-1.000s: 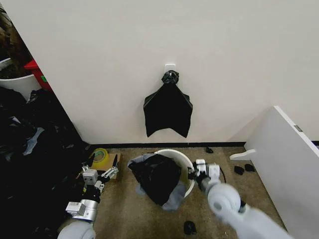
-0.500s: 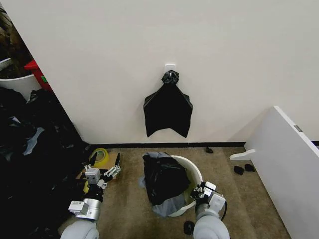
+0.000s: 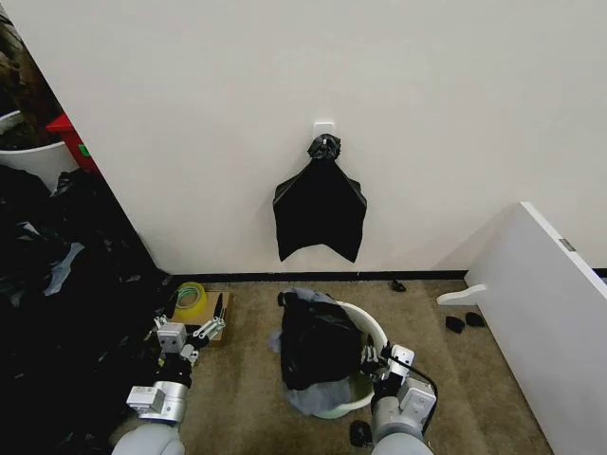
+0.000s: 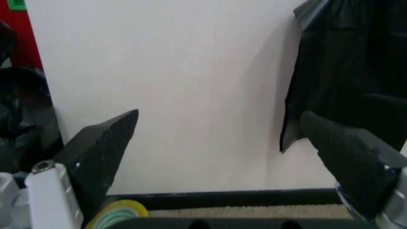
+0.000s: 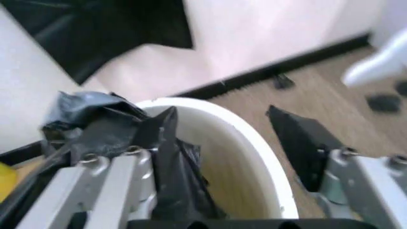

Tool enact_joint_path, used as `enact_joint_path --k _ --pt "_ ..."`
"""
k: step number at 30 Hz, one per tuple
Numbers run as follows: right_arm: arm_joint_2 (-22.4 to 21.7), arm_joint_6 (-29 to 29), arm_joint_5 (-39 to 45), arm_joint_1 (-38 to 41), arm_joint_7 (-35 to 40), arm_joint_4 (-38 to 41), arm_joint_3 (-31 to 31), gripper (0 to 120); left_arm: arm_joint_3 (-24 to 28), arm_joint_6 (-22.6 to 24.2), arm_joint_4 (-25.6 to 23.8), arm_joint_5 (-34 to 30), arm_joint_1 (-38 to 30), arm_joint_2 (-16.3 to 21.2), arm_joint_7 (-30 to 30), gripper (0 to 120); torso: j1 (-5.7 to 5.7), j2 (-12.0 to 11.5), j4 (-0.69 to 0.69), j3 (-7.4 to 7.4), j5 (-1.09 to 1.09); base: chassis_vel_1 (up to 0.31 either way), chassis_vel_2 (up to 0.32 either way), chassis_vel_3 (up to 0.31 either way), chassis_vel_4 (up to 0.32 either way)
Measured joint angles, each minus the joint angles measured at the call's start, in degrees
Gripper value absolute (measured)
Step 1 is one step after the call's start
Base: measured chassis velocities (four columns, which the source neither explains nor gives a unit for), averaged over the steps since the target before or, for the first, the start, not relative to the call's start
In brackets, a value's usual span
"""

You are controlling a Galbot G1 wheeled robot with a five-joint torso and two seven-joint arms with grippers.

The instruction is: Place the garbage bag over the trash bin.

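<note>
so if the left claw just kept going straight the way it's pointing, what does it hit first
Probably the bare white wall. The left claw is open and faces it, with the hanging black bundle off to one side and the tape roll below its line. Depth is unclear.

Plain cream wall (image 3: 379,85) ahead, evenly lit, edged by a black skirting strip (image 3: 313,276) above brown carpet (image 3: 247,398). Small white hook plate (image 3: 323,126) on the wall, carrying a flat black plastic bundle (image 3: 320,210) with a knotted top. White panel (image 3: 545,313) slanting in on the right, with a white bracket (image 3: 462,294) at its foot. Large heap of black plastic (image 3: 57,313) on the left, red box (image 3: 71,137) behind it. Roll of yellow tape (image 3: 190,297) on cardboard (image 3: 216,313) near the skirting.
</note>
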Motion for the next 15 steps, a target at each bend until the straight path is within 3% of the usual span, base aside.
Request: enact_joint_path --k 7,10,15 --pt "-3.4 -5.8 1.7 2.2 -13.0 -3.3 0.3 86 -0.3 0.1 0.1 0.1 -0.2 0.9 -0.6 100 0.0 0.0 0.0 0.0 0.0 0.0 0.0 0.0 0.0" --pt "-3.9 -8.9 2.4 3.7 -14.0 -4.8 0.3 91 -0.4 0.2 0.2 0.0 -0.3 0.9 -0.7 100 0.0 0.0 0.0 0.0 0.01 0.0 0.0 0.0 0.0" --pt "-4.1 -12.4 3.7 5.3 -14.1 -6.7 0.5 79 -0.4 0.2 0.8 0.0 -0.6 1.0 -1.0 100 0.0 0.0 0.0 0.0 0.0 0.0 0.0 0.0 0.0"
